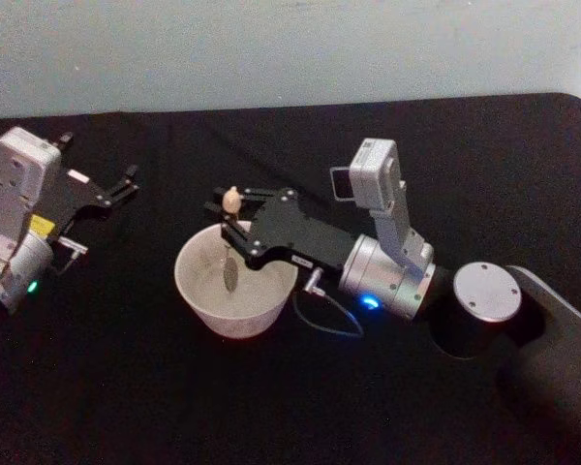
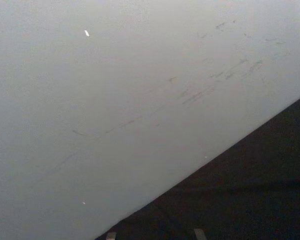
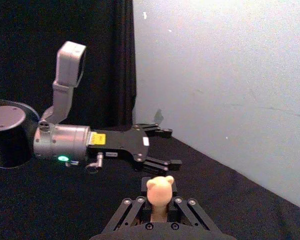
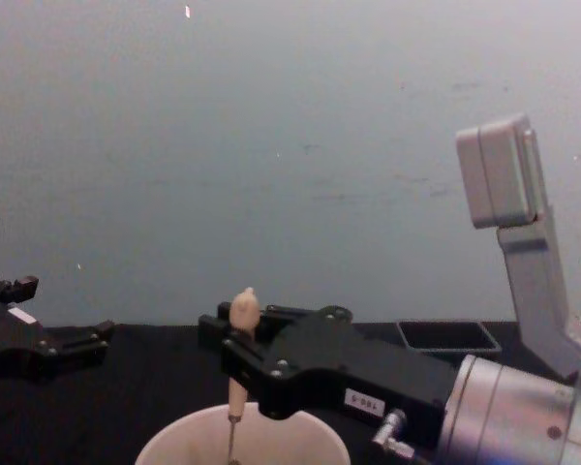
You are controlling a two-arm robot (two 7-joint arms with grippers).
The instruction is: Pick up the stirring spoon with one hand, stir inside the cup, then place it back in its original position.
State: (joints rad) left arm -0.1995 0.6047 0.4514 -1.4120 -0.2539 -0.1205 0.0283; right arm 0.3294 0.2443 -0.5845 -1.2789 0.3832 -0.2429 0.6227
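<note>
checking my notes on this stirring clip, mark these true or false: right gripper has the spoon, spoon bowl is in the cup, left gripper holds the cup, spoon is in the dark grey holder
1. The right gripper is shut on the stirring spoon at its wooden handle. True.
2. The spoon's bowl is down inside the cup. True.
3. The left gripper holds the cup. False: it is open and off to the left, apart from the cup.
4. The spoon stands in the dark grey holder. False: it hangs roughly upright in the cup, and the holder sits apart, behind the right arm.
</note>
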